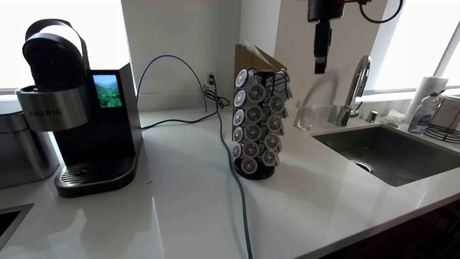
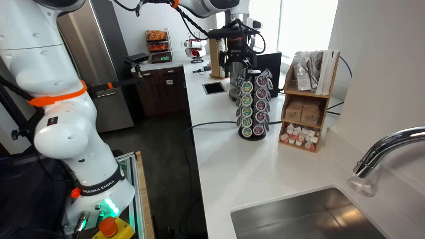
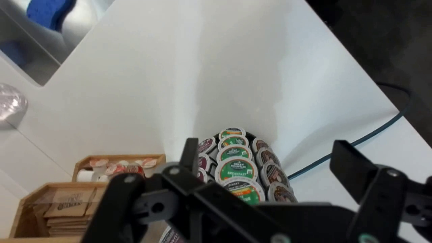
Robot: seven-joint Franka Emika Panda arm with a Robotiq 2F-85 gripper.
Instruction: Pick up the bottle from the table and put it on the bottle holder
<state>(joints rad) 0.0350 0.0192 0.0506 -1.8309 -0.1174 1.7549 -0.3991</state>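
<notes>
The bottle holder is a dark tower rack with columns of round coffee pods, upright on the counter in both exterior views. Its base also shows in the wrist view. Bare wire loops show near its top. No loose pod, the bottle, shows on the counter; I cannot tell whether it is among the racked pods. My gripper is open with nothing between its fingers. In the exterior views the gripper hangs at or above the height of the rack's top, apart from the counter.
A wooden organizer with packets and creamers stands close beside the rack. A black coffee machine with its lid up stands farther along. A cable crosses the counter past the rack. A sink and chrome faucet are on the opposite side.
</notes>
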